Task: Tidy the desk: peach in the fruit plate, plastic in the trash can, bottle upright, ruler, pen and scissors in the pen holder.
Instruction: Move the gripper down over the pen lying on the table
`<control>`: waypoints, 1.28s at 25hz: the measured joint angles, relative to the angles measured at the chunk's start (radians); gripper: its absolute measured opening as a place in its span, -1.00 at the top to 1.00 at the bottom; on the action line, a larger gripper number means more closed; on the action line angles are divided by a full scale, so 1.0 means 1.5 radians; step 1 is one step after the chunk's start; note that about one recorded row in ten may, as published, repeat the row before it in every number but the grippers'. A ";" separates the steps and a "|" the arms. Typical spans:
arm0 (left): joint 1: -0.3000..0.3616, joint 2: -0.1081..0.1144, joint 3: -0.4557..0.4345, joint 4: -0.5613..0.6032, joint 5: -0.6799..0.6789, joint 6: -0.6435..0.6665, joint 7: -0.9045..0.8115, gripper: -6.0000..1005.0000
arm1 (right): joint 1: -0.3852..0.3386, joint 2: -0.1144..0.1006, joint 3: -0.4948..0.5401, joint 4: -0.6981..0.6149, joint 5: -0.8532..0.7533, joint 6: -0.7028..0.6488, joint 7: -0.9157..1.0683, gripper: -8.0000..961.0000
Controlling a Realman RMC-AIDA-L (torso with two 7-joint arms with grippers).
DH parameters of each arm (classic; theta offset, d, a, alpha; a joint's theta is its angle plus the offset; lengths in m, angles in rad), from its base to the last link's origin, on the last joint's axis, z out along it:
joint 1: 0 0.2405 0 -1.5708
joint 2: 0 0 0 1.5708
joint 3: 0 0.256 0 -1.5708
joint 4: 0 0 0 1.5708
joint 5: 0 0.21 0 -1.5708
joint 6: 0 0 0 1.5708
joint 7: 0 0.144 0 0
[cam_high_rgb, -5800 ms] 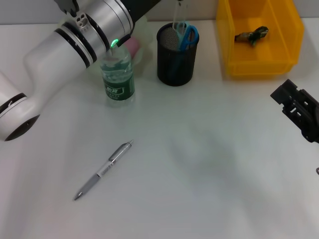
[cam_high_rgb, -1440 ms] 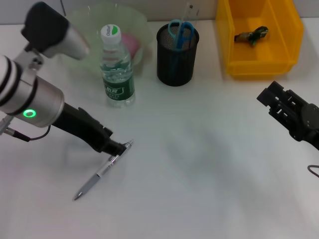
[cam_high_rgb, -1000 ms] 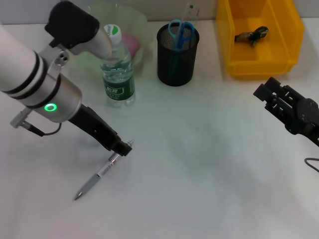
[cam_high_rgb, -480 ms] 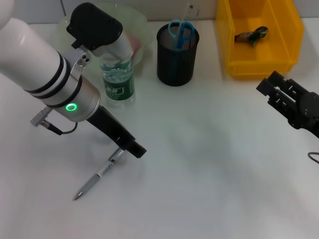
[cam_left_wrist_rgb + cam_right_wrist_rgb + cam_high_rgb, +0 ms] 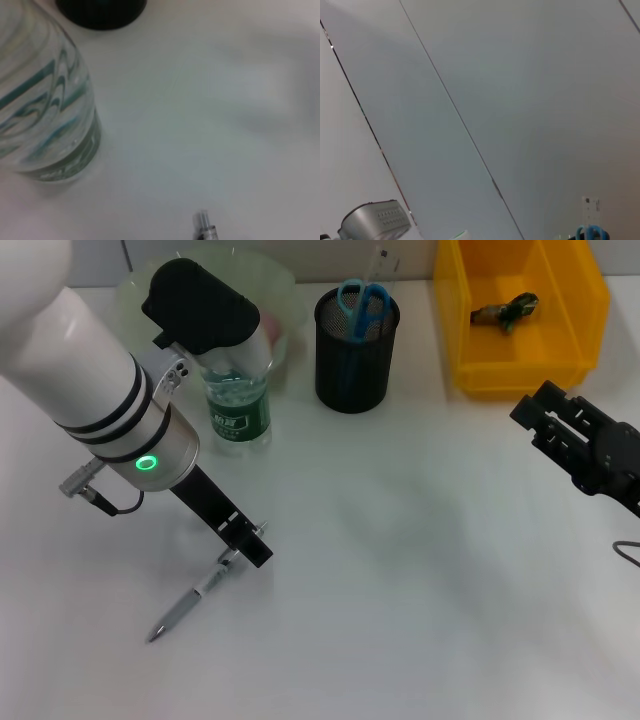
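Left hand (image 5: 255,545): low over the tabletop (image 5: 400,570), at the upper end of the pen (image 5: 190,598); grip cannot be told.
Right hand (image 5: 585,450): idle near the right edge; partly open.
Pen: flat, front-left area.
Bottle (image 5: 236,400): upright, near the far edge.
Pen holder (image 5: 355,355): holds scissors (image 5: 362,298).
Room: plain grey wall panels (image 5: 520,100).

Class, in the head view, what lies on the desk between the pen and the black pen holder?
Only bare white desk separates the pen from the pen holder, apart from the left gripper at the pen's upper end.
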 joint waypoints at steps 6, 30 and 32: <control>-0.015 0.000 0.007 -0.027 0.002 0.002 -0.004 -0.58 | 0.006 0.000 -0.001 0.000 0.000 0.008 0.000 -0.17; -0.068 -0.001 0.040 -0.068 0.021 0.008 -0.032 -0.53 | 0.014 0.000 0.002 0.000 0.000 0.018 0.004 -0.18; -0.070 -0.001 0.040 -0.070 0.021 0.007 -0.033 -0.53 | 0.014 0.000 0.002 0.000 0.000 0.018 0.004 -0.17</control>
